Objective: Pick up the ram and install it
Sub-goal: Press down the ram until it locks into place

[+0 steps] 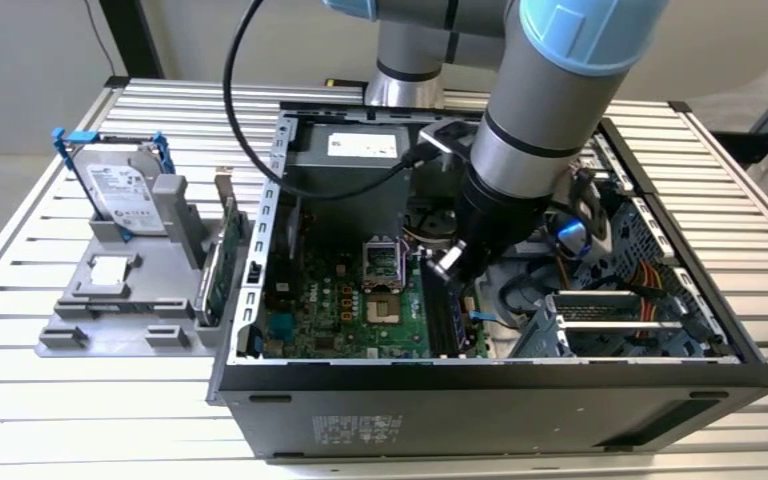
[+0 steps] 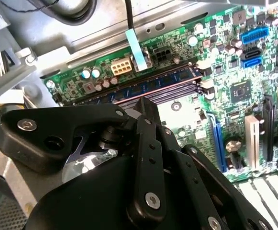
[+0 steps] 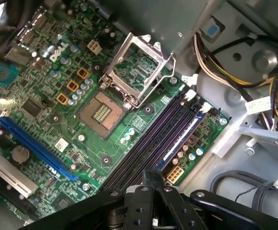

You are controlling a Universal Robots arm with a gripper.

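The ram [image 2: 143,86] lay lengthwise in its motherboard slot [image 3: 148,143], directly beneath the gripper [image 1: 448,262]; the jaws were closed.

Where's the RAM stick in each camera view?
Exterior view: ram in the slot row below the gripper, on the CPU socket's exterior-view right.
Second wrist view: ram between empty memory slots and white connector.
First wrist view: ram, same neighbours.
Shared landmark: the empty memory slots.
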